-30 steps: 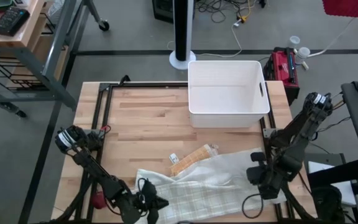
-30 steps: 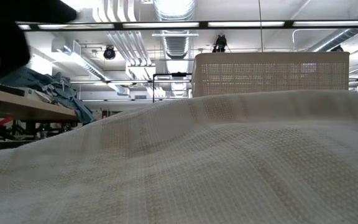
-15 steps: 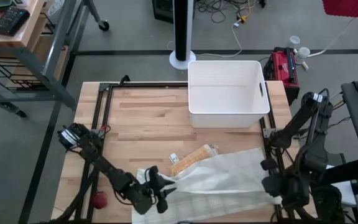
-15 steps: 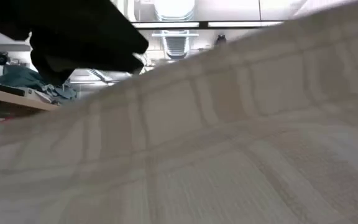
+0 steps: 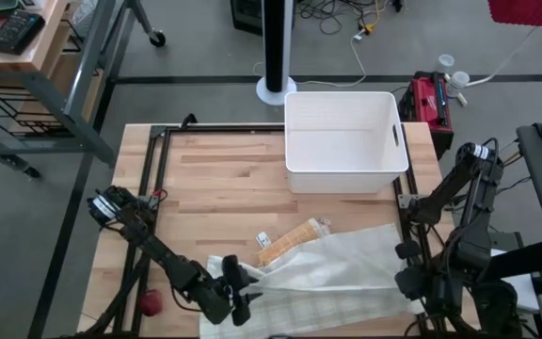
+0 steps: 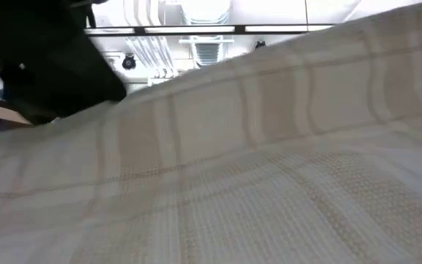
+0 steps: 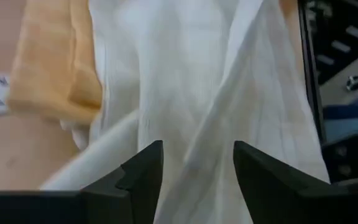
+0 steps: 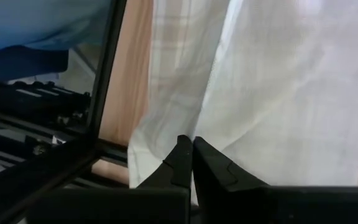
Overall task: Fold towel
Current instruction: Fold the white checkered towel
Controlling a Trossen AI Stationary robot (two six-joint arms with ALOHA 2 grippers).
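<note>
Pale butcher-block wood makes up the table [image 5: 224,179], its planks running across and a dark metal frame edging it. At the near-left corner a small red round thing [image 5: 147,302] lies beside the frame. The left gripper [image 5: 243,294] sits low over the near edge, fingers spread apart with nothing between them, poised just above the towel's left end.

The towel [image 5: 332,268] is thin white cloth with a faint woven check of pale bands (the low view, filled by it, shows a waffle-like weave). It lies rumpled along the near edge of the table, from the left gripper across to the right frame, its folds running lengthwise. Tucked against its far-left part is a tan, ribbed cloth [image 5: 293,238], lying at a slant, and just beside that a small white tag [image 5: 263,239]; its print is too small to read.

Farther back, a white plastic bin [image 5: 345,141] with rounded corners and a slotted handle stands at the far edge, well apart from the towel. Bare wood lies open between them and over the far part of the left-hand half.

The right gripper [image 5: 415,282] hangs at the table's near-right corner, fingers pressed together; its wrist view shows the towel's corner [image 8: 160,134] lying just ahead of the tips, and whether cloth is pinched I cannot tell.
</note>
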